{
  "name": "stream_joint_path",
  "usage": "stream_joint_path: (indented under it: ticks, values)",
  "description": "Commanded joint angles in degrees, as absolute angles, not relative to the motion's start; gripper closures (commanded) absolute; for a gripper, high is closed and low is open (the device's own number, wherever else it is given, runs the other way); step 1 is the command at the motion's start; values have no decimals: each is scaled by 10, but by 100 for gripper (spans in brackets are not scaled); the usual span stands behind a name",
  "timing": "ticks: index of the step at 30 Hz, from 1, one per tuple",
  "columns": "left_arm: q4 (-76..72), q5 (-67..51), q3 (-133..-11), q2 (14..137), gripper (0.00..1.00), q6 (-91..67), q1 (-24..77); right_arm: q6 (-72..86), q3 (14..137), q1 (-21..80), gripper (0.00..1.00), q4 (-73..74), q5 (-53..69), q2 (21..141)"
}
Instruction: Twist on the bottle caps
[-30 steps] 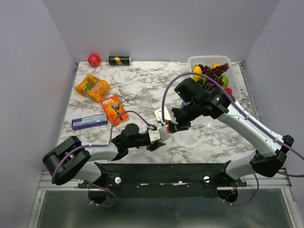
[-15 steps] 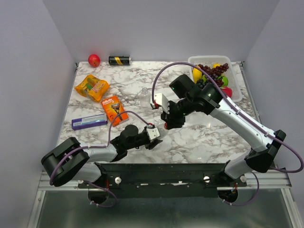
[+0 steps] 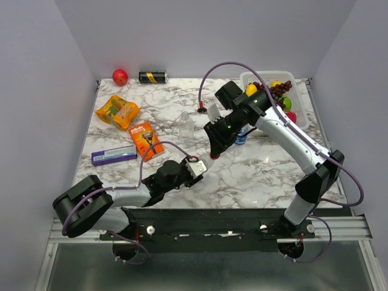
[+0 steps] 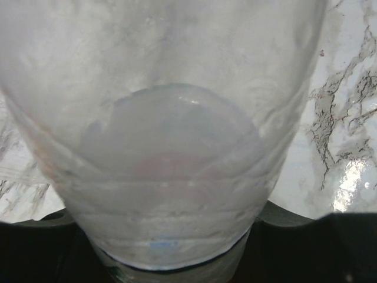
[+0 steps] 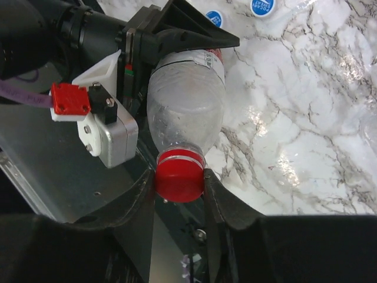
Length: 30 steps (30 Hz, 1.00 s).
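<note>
Right arm (image 3: pixel 291 136) has swung back-left | right gripper (image 5: pixel 179 186) pinches red cap (image 5: pixel 179 177) | left gripper (image 3: pixel 197 167) clamped around red-labelled bottle (image 5: pixel 187 100), directly ahead of right fingers (image 5: pixel 138 203).

Top view: bright, even, diffuse light from above; I note only soft, faint shadows on the marble surface (image 3: pixel 267 176).
Right wrist view: sharp; red cap (image 5: pixel 179 181) crisp, white glare patches on the surface.
Left wrist view: bottle (image 4: pixel 171 118) too close, blurred and milky; glare bottom right.
</note>
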<state>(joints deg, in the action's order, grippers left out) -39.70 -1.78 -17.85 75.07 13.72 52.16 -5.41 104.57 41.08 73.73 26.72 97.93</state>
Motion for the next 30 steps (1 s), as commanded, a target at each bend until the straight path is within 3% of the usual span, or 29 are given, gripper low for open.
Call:
stream_joint_path:
  ticks: [1,10,15,21,24,26,30]
  values:
    - [-522,5,-243,715,100,160,533,23,1066,410,64,764,293,1020]
    - [-431,-54,-231,717,100,150,532,-11,1156,388,55,759,252,1024]
    - [-392,-75,-235,716,100,117,529,-25,1166,388,28,756,246,1008]
    - [-370,-114,-229,715,100,101,528,-58,1257,388,20,764,228,1012]
    - [-334,-169,-229,708,100,103,518,-153,1297,379,19,763,311,1004]
    - [-311,-222,-228,694,100,112,501,-246,1266,379,19,755,391,943]
    - [-224,-298,-233,666,100,158,473,-521,1053,380,20,691,446,790]
